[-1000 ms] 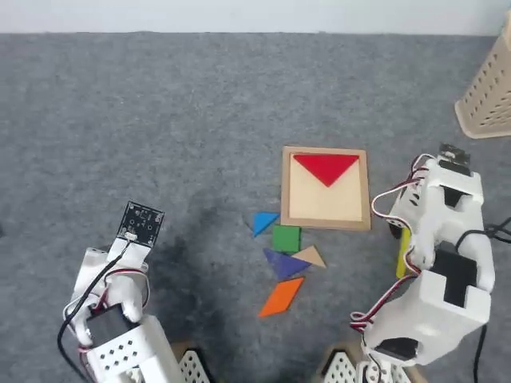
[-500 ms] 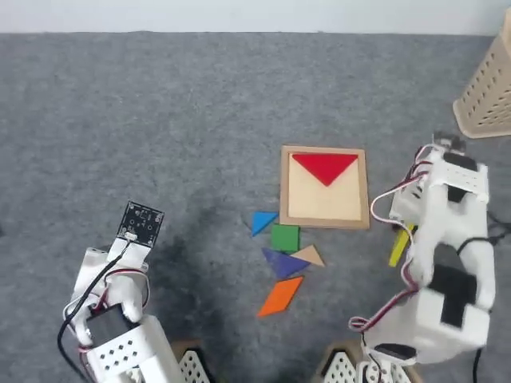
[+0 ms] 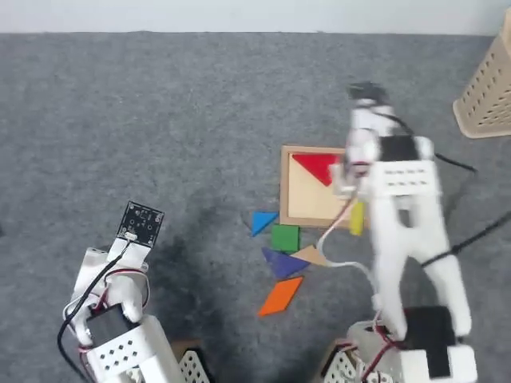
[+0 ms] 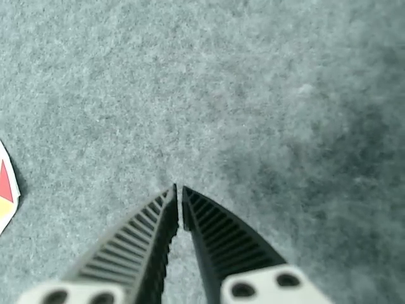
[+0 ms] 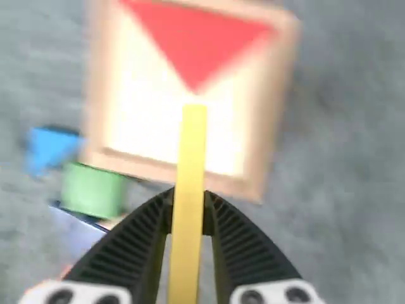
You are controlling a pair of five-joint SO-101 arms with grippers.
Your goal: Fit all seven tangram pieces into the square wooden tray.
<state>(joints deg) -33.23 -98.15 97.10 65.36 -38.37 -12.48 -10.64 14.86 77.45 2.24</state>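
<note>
In the right wrist view, the right claw [image 5: 188, 193] is clamped narrowly on a yellow wooden tangram piece [image 5: 192, 145] held on edge. The piece's long axis runs up the frame toward the tip of the red wooden triangle [image 5: 190, 47] seated in the square wooden tray [image 5: 271, 126]. The tray's bare floor lies just beyond the claw. The left claw [image 4: 178, 190], closed and empty, hangs over the grey tabletop [image 4: 253, 76].

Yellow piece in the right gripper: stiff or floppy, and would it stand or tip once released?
Probably stiff: the yellow piece juts straight out past the right gripper without sagging. Thin and held edge-on, it would likely fall flat once released at the tray.
</note>
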